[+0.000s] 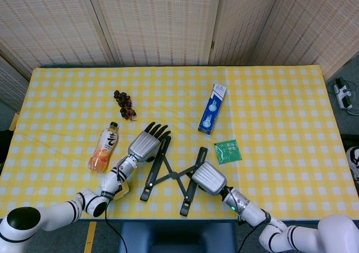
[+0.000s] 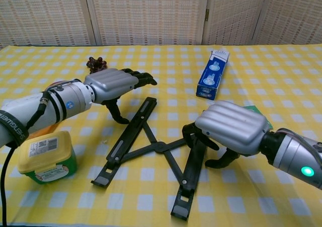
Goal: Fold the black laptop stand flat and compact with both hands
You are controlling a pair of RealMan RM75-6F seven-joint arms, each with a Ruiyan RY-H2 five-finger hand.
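Note:
The black laptop stand (image 1: 170, 175) lies spread on the yellow checked cloth: two long bars joined by crossed links (image 2: 157, 147). My left hand (image 1: 145, 144) hovers just left of the left bar's far end (image 2: 149, 104). Its fingers (image 2: 142, 78) are stretched out and apart, its thumb points down, and it holds nothing. My right hand (image 1: 206, 177) sits over the far half of the right bar (image 2: 190, 168). Its fingers (image 2: 194, 137) curl over the bar's inner side with the thumb (image 2: 220, 160) on the outer side. The bar's far end sticks out beyond the hand.
A green tub with a yellow lid (image 2: 47, 156) stands by my left forearm, near the front edge. An orange drink bottle (image 1: 104, 147) lies to the left, with dark grapes (image 1: 124, 104) beyond it. A blue box (image 1: 212, 108) and a green packet (image 1: 227, 151) lie to the right of the stand.

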